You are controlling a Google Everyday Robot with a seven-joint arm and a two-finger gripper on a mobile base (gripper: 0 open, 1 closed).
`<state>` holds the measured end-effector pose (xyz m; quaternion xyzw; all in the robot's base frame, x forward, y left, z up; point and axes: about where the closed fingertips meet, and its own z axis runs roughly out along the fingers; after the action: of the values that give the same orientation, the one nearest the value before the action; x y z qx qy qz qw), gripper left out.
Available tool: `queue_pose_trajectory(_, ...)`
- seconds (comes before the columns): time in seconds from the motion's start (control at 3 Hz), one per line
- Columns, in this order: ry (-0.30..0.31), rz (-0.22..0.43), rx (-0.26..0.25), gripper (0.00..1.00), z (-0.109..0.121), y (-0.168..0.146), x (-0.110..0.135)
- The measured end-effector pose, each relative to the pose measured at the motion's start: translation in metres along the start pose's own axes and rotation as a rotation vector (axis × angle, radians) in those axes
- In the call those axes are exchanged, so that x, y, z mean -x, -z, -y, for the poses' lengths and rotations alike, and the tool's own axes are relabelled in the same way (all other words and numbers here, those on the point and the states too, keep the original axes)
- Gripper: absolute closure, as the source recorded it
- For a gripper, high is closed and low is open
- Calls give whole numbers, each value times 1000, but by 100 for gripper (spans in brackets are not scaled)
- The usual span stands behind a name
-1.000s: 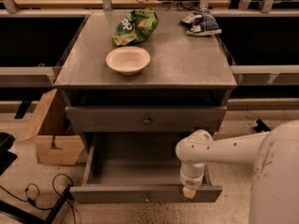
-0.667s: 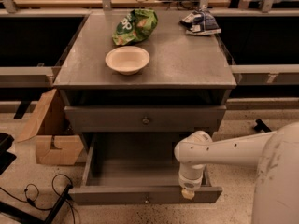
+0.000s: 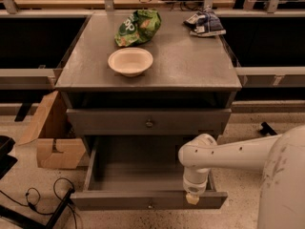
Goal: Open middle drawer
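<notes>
The middle drawer (image 3: 138, 173) stands pulled far out from the grey cabinet, showing a plain grey inside. Its flat front (image 3: 109, 202) has a small round knob (image 3: 150, 205) at centre. My gripper (image 3: 192, 197) points down at the end of the white arm (image 3: 228, 154). It sits at the drawer's front edge, to the right of the knob. Above, a shut drawer (image 3: 105, 122) with its own knob (image 3: 149, 123) sits under the cabinet top.
On the cabinet top (image 3: 190, 66) are a white bowl (image 3: 130, 61), a green chip bag (image 3: 138, 26) and a dark snack bag (image 3: 205, 22). A cardboard box (image 3: 52, 137) and black cables (image 3: 43, 199) lie on the floor to the left. My white body (image 3: 286, 185) fills the lower right.
My gripper has shifted slightly left and toward the front edge of the drawer. The drawer stands open as before.
</notes>
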<state>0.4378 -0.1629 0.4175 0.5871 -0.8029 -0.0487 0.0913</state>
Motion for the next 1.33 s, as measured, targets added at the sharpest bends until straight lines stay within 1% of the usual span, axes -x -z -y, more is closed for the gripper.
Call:
queue_pose_trajectory(0.67,0,0,0,15,0,0,0)
queue_pose_trajectory(1.0,0,0,0,0,0,0,0)
queue_pose_trajectory(1.33,-2,4,7,0,-3,-4,-2)
